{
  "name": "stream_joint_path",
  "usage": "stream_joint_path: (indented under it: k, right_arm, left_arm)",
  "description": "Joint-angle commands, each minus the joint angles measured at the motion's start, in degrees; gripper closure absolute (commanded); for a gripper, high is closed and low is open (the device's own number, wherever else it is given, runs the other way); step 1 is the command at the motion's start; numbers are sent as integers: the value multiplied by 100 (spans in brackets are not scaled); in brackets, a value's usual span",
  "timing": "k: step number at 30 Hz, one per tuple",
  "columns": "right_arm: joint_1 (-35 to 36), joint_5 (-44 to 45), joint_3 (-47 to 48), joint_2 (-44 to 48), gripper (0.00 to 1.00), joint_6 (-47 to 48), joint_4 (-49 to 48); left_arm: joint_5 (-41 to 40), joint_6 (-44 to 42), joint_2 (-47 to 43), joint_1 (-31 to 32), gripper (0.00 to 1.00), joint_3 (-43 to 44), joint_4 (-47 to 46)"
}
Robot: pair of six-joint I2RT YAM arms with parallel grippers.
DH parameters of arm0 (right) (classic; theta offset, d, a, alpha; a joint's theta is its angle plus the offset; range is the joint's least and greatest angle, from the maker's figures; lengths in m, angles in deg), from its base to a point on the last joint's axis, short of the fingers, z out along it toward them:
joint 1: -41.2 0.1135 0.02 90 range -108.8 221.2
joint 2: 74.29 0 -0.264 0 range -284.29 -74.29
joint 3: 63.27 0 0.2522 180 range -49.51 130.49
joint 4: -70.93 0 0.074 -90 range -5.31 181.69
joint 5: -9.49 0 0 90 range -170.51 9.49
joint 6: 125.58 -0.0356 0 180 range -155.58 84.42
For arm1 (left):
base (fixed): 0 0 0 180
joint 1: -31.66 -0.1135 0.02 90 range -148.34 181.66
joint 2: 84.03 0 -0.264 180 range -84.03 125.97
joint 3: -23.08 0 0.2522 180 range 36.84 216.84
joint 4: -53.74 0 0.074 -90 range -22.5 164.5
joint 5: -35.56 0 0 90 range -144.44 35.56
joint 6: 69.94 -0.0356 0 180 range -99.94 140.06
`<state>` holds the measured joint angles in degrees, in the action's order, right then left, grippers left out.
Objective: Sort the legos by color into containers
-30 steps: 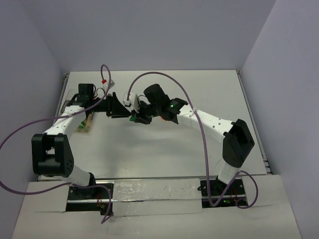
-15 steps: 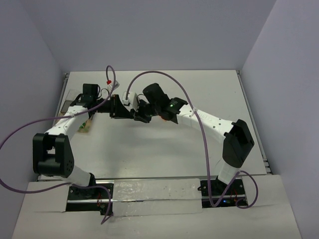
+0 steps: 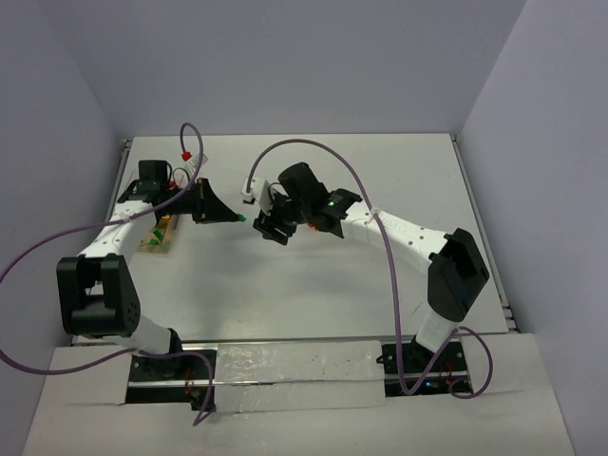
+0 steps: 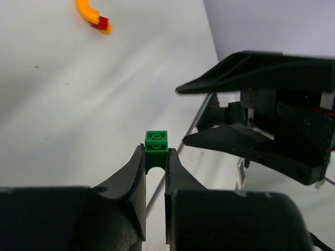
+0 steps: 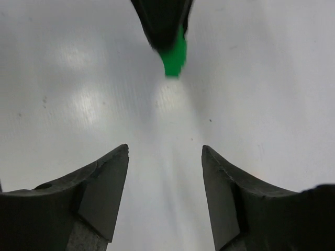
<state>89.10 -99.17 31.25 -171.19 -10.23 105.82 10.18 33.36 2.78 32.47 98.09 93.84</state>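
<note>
A green lego (image 4: 156,149) is pinched between the tips of my left gripper (image 4: 155,158), which is shut on it and held above the table. The top view shows that lego (image 3: 241,218) at the left gripper (image 3: 234,218) tip, a short way left of my right gripper (image 3: 267,231). In its own wrist view the right gripper (image 5: 165,151) stands open and empty, facing the green lego (image 5: 174,57) ahead of it. The containers (image 3: 158,237) lie at the table's left, partly under the left arm. An orange-yellow curved lego with a red lego (image 4: 95,16) lies on the table.
The right gripper's black jaws (image 4: 246,112) fill the right of the left wrist view, close to the held lego. Purple cables loop over both arms. White walls close off the table at the back and sides.
The right gripper has opened and let go of the green lego. The left gripper has shut on it and drawn back to the left with it.
</note>
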Motion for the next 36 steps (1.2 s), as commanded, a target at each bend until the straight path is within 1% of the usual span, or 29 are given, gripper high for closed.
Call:
stream_joint_path:
  k: [1,4,5,6,7,8,10,12,13,14,17,22,27,33,36]
  right_arm:
    - [-303,-15,-113,458,32,-168,31]
    - [-572,-138,-206,549,28,-327,48]
    - [-645,-141,-241,550,26,-373,48]
    - [-735,-159,-277,556,25,-433,48]
    - [-816,-165,-306,557,25,-452,48]
    - [-898,-151,-355,575,25,-477,31]
    - [-1067,-112,-475,627,24,-548,-21]
    - [-1155,-84,-546,637,23,-569,-34]
    - [-1209,-68,-580,636,22,-594,-67]
    - [-1293,-61,-608,629,22,-608,-81]
    - [-1387,-73,-654,592,22,-674,-139]
    - [-1427,-121,-681,558,22,-742,-245]
    - [-1444,-91,-687,571,22,-712,-242]
    - [-1494,-55,-810,671,22,-702,-254]
    - [-1503,-33,-852,698,22,-699,-268]
  left_arm:
    - [-292,-749,-118,-248,100,265,521]
    - [-826,-1266,-264,-449,100,343,985]
    - [-918,-1318,-291,-507,100,368,1023]
    - [-1516,-1650,-321,-596,100,528,1260]
    - [-1713,-1805,-331,-672,100,632,1337]
    - [-2062,-1857,-388,-824,100,711,1359]
    - [-3112,-1935,-557,-1211,100,861,1414]
    - [-3917,-2081,-630,-1370,100,915,1369]
    - [-4604,-2155,-740,-1447,100,909,1308]
    - [-5039,-2287,-824,-1503,98,826,1231]
    - [-5724,-2412,-893,-1603,97,700,1096]
    - [-6195,-2455,-636,-1628,98,616,1008]
    - [-6355,-2453,-215,-1635,99,645,896]
    - [-6138,-2464,242,-1632,99,736,807]
    - [-5901,-2428,552,-1628,99,856,977]
